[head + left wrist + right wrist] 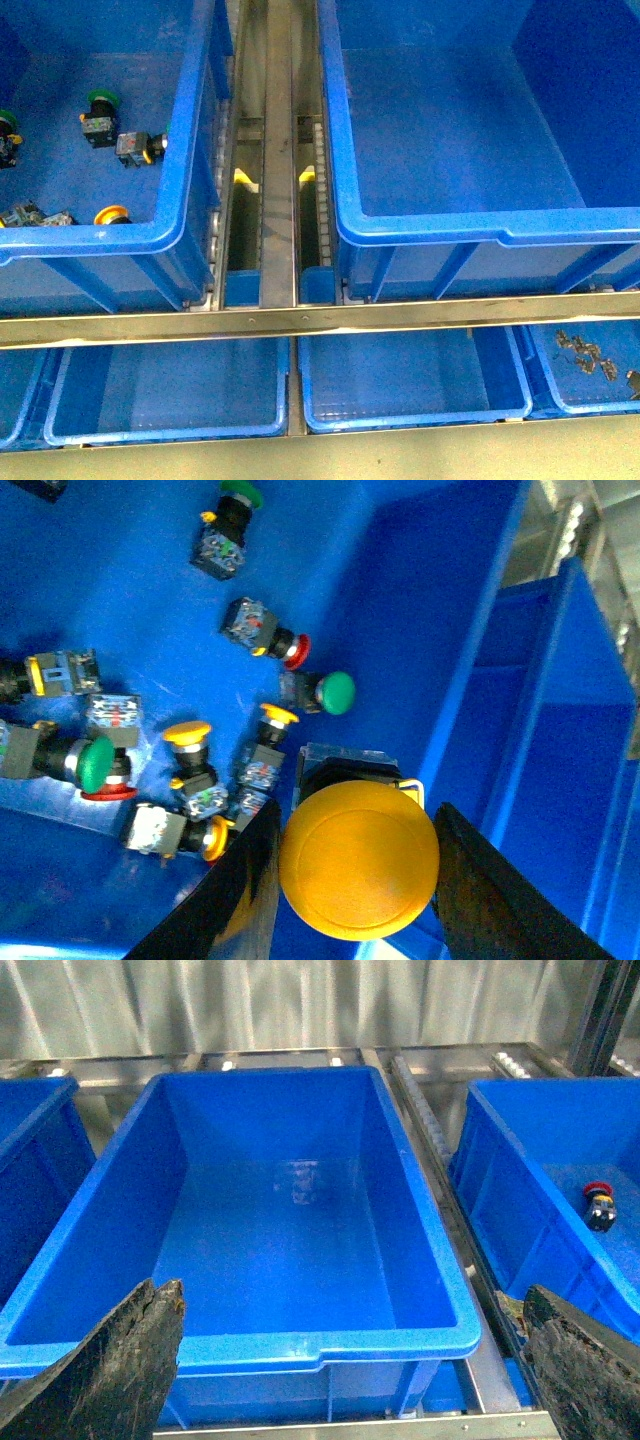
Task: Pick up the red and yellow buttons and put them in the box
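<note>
Left fingers (240,890) gripping the yellow button (358,860) by its cap, right fingers (115,1365) hanging wide apart over the blue box (240,1345)

1. The box (480,232) is open on top, its floor bare: wide room from above.
2. Between it and the left crate (100,240) stand two thick rims and a metal rail (278,150).
3. In the left crate the pushbuttons (187,732) lie scattered, with bare floor between; the left gripper (355,815), closed on the yellow button (358,858), hangs near the crate wall.
4. A metal crossbar (320,318) runs before both crates.
</note>
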Tool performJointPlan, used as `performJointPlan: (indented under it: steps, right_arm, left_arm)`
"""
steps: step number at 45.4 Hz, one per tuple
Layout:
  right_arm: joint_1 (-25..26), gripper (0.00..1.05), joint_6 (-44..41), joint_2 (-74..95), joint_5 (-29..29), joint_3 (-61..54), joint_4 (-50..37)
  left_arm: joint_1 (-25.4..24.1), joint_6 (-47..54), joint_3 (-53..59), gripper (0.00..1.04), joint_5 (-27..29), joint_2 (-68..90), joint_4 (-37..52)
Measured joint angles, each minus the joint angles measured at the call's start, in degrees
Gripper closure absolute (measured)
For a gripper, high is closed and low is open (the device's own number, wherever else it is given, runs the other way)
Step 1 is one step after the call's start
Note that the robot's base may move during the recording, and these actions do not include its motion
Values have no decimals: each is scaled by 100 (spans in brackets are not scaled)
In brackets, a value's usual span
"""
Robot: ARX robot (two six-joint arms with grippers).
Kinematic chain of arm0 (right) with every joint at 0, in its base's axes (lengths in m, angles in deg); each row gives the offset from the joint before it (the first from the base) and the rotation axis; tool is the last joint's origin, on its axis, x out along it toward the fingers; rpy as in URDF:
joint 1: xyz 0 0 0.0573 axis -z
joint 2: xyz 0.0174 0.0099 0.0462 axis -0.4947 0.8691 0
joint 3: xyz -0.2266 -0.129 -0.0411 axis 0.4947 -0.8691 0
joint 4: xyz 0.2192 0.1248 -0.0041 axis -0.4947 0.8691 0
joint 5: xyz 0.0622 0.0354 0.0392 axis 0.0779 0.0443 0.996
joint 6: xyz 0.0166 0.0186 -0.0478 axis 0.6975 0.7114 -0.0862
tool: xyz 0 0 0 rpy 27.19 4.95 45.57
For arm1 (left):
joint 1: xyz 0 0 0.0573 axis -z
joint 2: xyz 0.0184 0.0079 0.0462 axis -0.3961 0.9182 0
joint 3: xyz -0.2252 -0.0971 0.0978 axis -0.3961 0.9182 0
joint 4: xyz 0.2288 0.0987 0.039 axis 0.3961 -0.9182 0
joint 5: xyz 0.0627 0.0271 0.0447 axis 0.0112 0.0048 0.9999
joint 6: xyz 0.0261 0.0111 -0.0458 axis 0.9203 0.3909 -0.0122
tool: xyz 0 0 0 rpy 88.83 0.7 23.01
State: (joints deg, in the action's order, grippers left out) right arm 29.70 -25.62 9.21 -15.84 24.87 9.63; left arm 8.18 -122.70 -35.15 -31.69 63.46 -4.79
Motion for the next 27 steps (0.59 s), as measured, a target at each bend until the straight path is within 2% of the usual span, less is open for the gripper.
performJointPlan:
  steps: [3,9,13,19,27]
  right_arm:
    - [0,6,0,-2,-2,0,0]
    - [0,6,0,0,0,0,0]
    - [0,6,0,-2,0,0,0]
    - [0,6,0,-2,0,0,0]
    - [0,6,0,0,0,0,0]
  left_arm:
    - [175,-284,59,69,-70,-308,-63]
    - [964,-822,214,69,-20,-761,-105]
    - [1545,-1156,304,69,227,-868,-74]
    - [2721,-1803,372,69,826,-852,197]
    - [4065,-2420,162,69,1543,-269,538]
